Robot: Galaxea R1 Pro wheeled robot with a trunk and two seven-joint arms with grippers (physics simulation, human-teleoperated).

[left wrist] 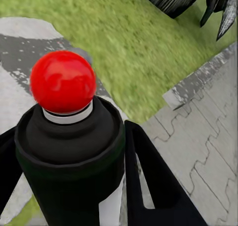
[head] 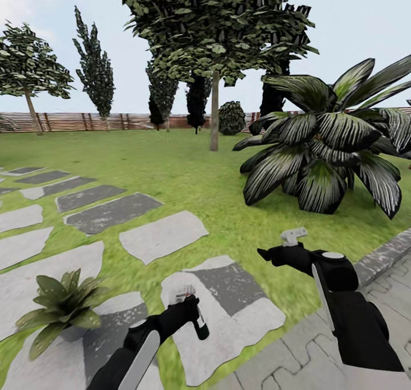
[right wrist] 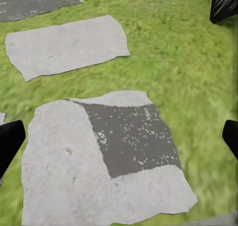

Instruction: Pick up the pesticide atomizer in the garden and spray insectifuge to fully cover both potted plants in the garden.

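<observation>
My left gripper is shut on the pesticide atomizer, a dark green bottle with a black top and a red ball-shaped tip, held low over a stepping stone. In the left wrist view the atomizer's red tip tops the dark bottle, with a black finger pressed on each side. One potted plant, a small rosette of pointed green leaves, stands to the left of that gripper. I see no insectifuge on its leaves. My right gripper hovers over the lawn, open and holding nothing, its fingertips wide apart.
Flat stepping stones run across the garden lawn from left to centre. A big striped-leaf bush fills the right side. Grey paving with a stone kerb lies at the lower right. Trees and a fence stand behind.
</observation>
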